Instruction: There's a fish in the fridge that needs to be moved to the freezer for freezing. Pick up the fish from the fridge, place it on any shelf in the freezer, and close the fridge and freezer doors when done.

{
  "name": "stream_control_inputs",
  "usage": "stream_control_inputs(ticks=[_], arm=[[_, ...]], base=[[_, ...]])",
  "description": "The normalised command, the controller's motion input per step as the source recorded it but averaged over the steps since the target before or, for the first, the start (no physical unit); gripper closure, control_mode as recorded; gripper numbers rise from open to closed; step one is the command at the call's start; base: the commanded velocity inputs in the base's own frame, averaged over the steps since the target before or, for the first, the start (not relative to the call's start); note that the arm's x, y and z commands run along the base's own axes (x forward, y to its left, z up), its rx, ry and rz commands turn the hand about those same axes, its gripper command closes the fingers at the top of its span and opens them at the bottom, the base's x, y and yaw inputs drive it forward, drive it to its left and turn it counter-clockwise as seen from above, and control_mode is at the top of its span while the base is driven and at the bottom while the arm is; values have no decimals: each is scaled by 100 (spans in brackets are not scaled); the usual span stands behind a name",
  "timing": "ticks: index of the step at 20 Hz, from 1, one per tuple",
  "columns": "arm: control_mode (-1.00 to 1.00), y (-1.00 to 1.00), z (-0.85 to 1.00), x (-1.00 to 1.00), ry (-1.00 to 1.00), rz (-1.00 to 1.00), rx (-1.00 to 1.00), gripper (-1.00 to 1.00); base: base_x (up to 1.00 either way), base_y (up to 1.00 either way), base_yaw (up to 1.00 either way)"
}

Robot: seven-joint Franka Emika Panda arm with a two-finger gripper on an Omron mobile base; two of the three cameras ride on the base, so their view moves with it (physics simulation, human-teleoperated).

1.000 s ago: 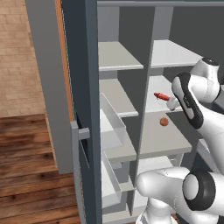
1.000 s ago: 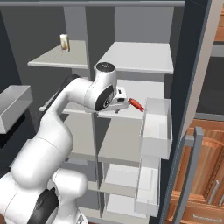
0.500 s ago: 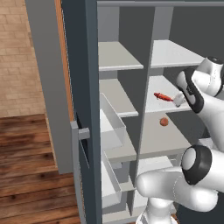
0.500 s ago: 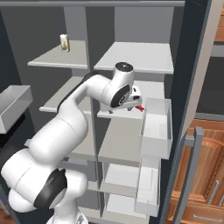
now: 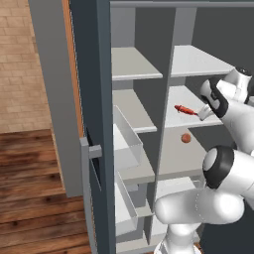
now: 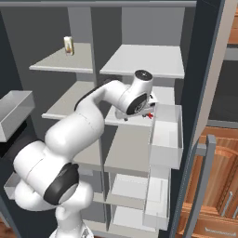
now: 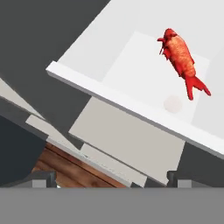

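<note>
The gripper is seen with its two dark finger tips spread wide apart and nothing between them. In the hand view the fish, red-orange with a forked tail, lies flat on a light-grey shelf ahead of the gripper and off to one side of its axis, clear of both tips. No contact between gripper and fish is observed.

In the left base view the fish is found on the middle shelf of the fridge, the plain-shelved compartment, just beside the hand. A small brown round item rests on the shelf below the hand. The freezer, with its clear bins, stands to the far side of the dividing wall from the hand, and its door is open.

In the right base view the fish is largely hidden behind the wrist. A small jar stands on an upper shelf well above the hand. The other door is likewise open.
</note>
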Motion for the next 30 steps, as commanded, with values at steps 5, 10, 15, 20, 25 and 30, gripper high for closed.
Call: stream_control_inputs(ticks=[5,10,15,20,25,30], arm=[[-100,-15,-14,44,-1,5,0,-100],[-100,-16,-15,42,0,5,0,-100],[-100,-16,-10,42,0,5,0,-100],[-100,-11,-15,28,0,3,0,-100],[-100,-4,-19,11,0,0,0,-100],[-100,-4,-16,17,0,0,0,-100]], base=[[0,0,0],[0,0,0],[0,0,0],[0,0,0],[0,0,0],[0,0,0]])
